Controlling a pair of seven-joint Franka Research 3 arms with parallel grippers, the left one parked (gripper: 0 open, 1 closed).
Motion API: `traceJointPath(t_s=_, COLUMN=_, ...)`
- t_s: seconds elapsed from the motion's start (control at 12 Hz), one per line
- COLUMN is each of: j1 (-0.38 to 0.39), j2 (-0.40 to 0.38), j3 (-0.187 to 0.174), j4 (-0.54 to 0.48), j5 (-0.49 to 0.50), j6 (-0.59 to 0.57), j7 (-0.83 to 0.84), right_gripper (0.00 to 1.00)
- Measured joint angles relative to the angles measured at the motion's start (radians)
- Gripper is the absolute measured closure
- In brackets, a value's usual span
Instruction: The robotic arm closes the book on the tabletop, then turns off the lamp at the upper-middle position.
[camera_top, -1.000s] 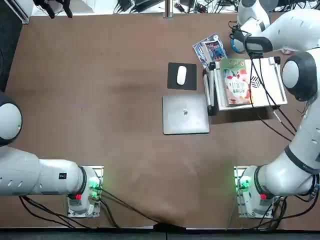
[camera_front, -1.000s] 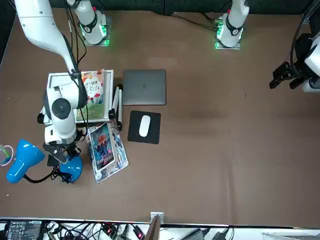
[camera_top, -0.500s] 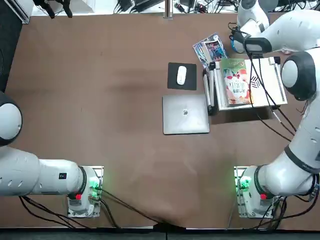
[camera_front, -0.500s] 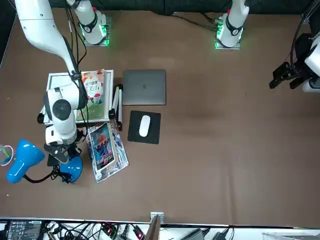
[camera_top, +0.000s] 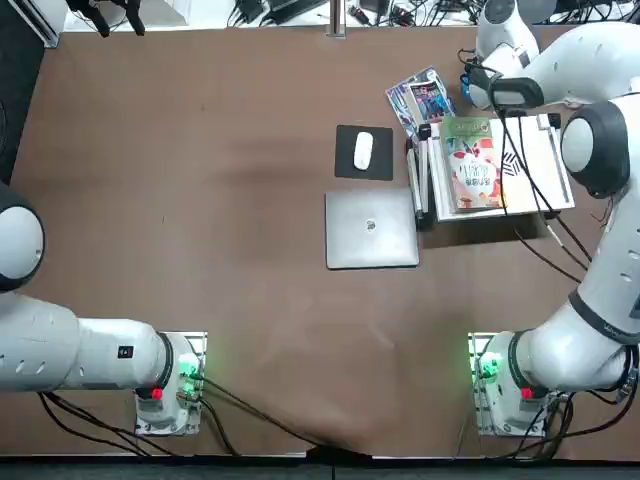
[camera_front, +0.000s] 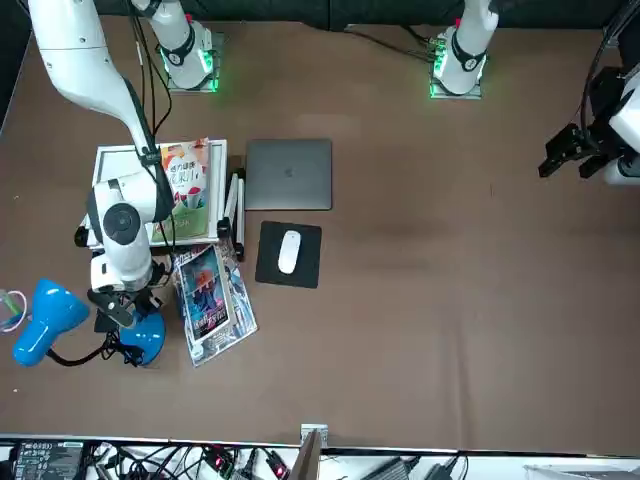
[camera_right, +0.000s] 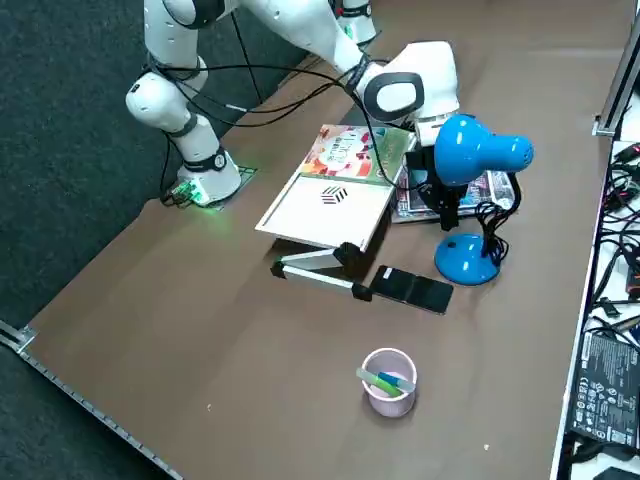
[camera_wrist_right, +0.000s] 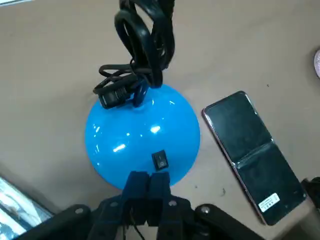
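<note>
One right gripper (camera_wrist_right: 148, 176) is clenched on nothing, its two fingers together just beside the small black switch (camera_wrist_right: 160, 160) on the lamp's round blue base (camera_wrist_right: 142, 132); contact cannot be confirmed. Progress: the book (camera_top: 474, 172) appears closed, so the first item is judged complete. Outstanding: switching off the lamp (camera_right: 480, 152); whether it is lit cannot be determined. The step in hand is judged to be pressing the switch. Lamp condition: glossy bright-blue base and shade, black bendable stem, cord bundled against the stem. In the front view, its shade lies at nine o'clock from the base, the glossy leaflets (camera_front: 212, 300) at two o'clock, and the book, green cover upward on a white box (camera_right: 318, 210), near one o'clock.
</note>
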Motion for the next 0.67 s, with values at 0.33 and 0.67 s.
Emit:
traceJointPath(t_s=0.33, j1=-0.005, j2=0.008, j3=0.0, j4=0.0, j5=0.0, j6=0.016, j7=0.0, right_gripper=0.99)
traceJointPath(t_s=0.67, j1=-0.009, j2=0.015, j3=0.0, j4=0.0, j5=0.0, j6=0.046, j7=0.0, right_gripper=0.99)
